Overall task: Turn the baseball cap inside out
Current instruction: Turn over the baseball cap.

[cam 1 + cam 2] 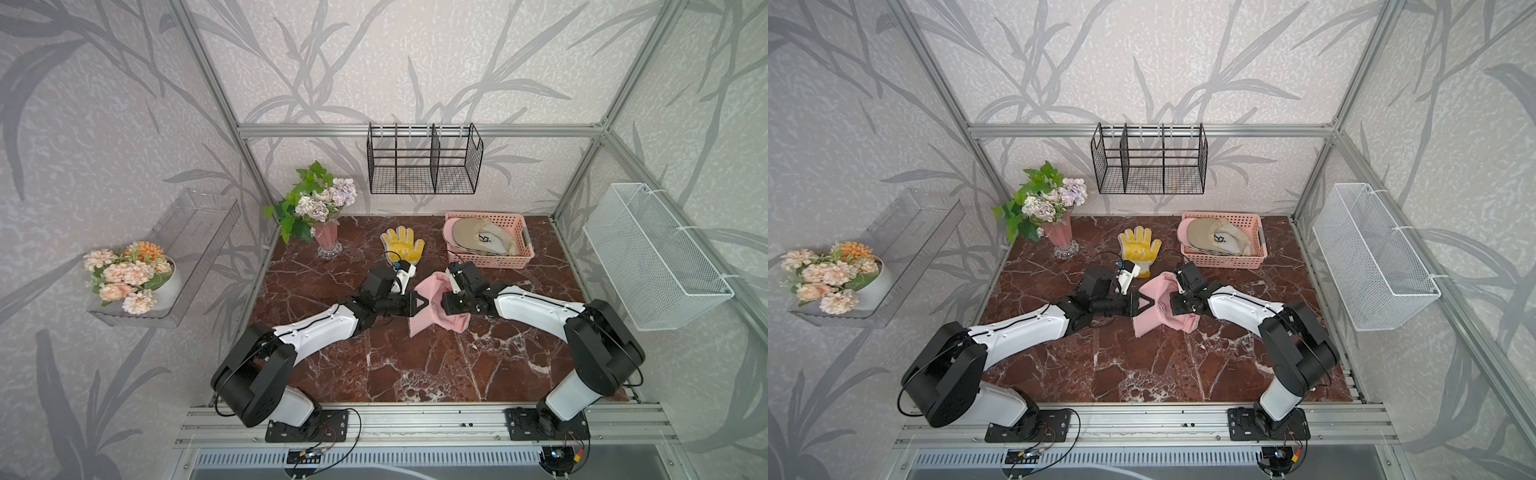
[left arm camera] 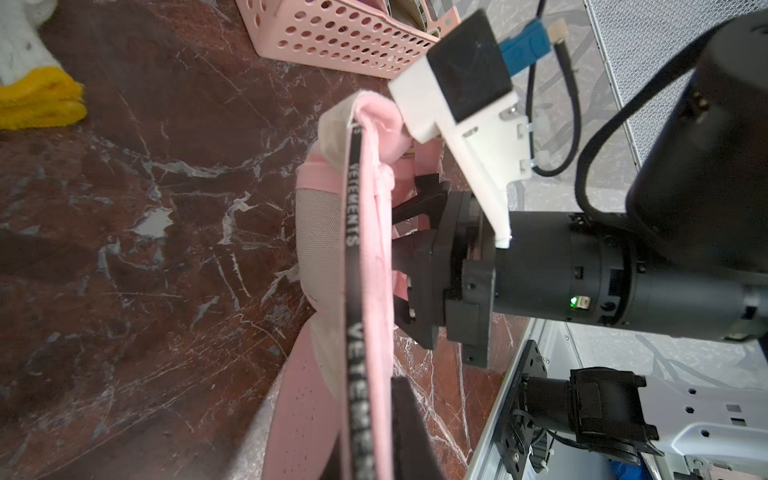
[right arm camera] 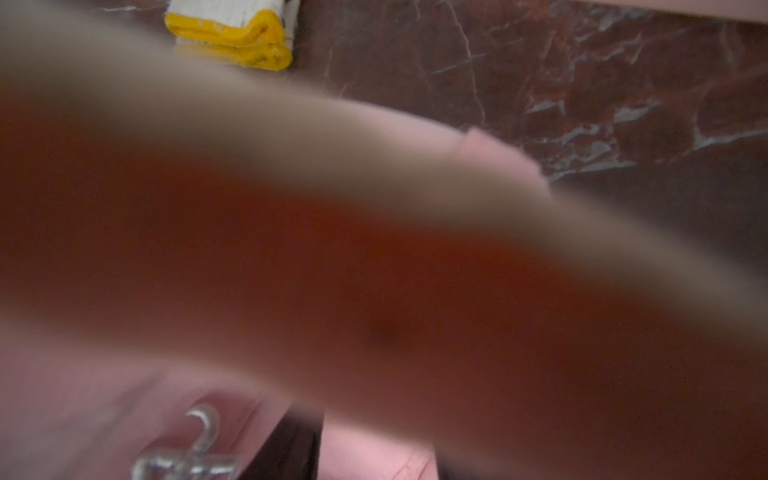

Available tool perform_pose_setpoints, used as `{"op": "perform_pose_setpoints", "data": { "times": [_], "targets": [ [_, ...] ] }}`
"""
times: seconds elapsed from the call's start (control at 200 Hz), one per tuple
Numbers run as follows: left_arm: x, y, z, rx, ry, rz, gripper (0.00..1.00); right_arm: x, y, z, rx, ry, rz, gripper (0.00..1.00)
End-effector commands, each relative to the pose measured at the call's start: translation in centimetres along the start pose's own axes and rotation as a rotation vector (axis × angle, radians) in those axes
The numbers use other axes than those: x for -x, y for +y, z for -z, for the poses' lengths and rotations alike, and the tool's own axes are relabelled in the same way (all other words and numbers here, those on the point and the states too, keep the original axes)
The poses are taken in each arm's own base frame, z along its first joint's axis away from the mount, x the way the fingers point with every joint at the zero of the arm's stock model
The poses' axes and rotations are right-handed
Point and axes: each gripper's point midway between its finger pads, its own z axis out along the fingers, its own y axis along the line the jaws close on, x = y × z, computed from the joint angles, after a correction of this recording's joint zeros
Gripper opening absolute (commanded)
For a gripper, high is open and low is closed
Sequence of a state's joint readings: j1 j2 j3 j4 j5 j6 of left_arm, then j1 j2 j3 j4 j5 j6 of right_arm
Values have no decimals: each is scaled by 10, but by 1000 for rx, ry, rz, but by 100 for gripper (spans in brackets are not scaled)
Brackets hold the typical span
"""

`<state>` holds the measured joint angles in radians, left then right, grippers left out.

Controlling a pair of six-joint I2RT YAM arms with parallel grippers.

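The pink baseball cap (image 1: 430,286) sits crumpled on the surface (image 1: 415,365) between both claws. The left claw (image 1: 417,304) pinches its edge. The right claw (image 1: 441,305) is buried in fabric, partly open.

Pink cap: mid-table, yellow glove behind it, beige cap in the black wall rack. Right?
Not quite. The beige cap lies in the pink basket on the table instead; both top views show it. The rest stands: pink cap mid-table, yellow glove behind it.
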<state>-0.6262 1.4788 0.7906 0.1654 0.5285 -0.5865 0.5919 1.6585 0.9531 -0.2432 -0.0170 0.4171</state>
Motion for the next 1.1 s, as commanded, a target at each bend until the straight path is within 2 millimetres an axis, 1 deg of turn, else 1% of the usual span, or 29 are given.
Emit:
{"op": "perform_pose_setpoints", "data": {
  "times": [0.0, 0.025, 0.035, 0.05, 0.24, 0.335, 0.38, 0.425, 0.5, 0.525, 0.555, 0.63, 0.68, 0.7, 0.72, 0.79, 0.875, 0.96, 0.995, 1.05, 1.095],
  "targets": [
    [-12, 22, -6, 86, 49, 1, 0, 5, -4, -7, -38, -2, -21, 52],
    [-12, 24, -7, 90, 49, 1, 0, 6, -3, -7, -36, -4, -21, 52],
    [-13, 24, -7, 92, 50, 1, 0, 1, -5, -13, -44, 15, -20, 52],
    [-13, 24, -7, 93, 51, 0, 0, -1, -6, -17, -49, 23, -21, 53],
    [-14, 30, -11, 109, 58, -1, 0, -10, -7, -34, -53, 72, -24, 54],
    [-15, 34, -13, 119, 60, -4, 0, -14, 1, -42, -3, 92, -18, 54],
    [-15, 35, -13, 124, 59, -3, 0, -16, 5, -46, 21, 97, -19, 50],
    [-14, 38, -13, 134, 56, -4, 0, -16, 7, -48, 40, 94, -20, 42],
    [-13, 43, -12, 148, 48, -1, 0, -16, 13, -48, 80, 87, -21, 23],
    [-13, 45, -12, 155, 44, 1, 0, -16, 16, -46, 101, 81, -16, 18],
    [-11, 47, -10, 163, 37, 5, 0, -15, 20, -42, 127, 71, -11, 11],
    [-4, 58, -6, 203, 8, 27, 0, -13, 33, -28, 209, 49, 12, 0],
    [2, 67, -3, 236, -15, 53, 0, -13, 43, -16, 270, 38, 34, 0],
    [5, 70, -1, 249, -26, 64, 0, -16, 46, -14, 294, 45, 42, 0],
    [7, 74, 0, 263, -33, 77, 0, -11, 53, -2, 329, 21, 58, 0],
    [15, 85, 5, 296, -67, 117, 0, -12, 64, 18, 411, 1, 92, 0],
    [19, 97, 10, 324, -95, 161, 0, -9, 75, 45, 514, -34, 115, 0],
    [21, 104, 16, 346, -115, 192, 0, -2, 79, 70, 604, -86, 107, 0],
    [21, 105, 17, 345, -119, 200, 0, 2, 77, 78, 630, -119, 89, 0],
    [20, 104, 19, 337, -124, 206, 0, 12, 71, 91, 655, -188, 51, 0],
    [19, 102, 21, 324, -123, 207, 0, 20, 62, 98, 655, -248, 8, 0]
  ]
}}
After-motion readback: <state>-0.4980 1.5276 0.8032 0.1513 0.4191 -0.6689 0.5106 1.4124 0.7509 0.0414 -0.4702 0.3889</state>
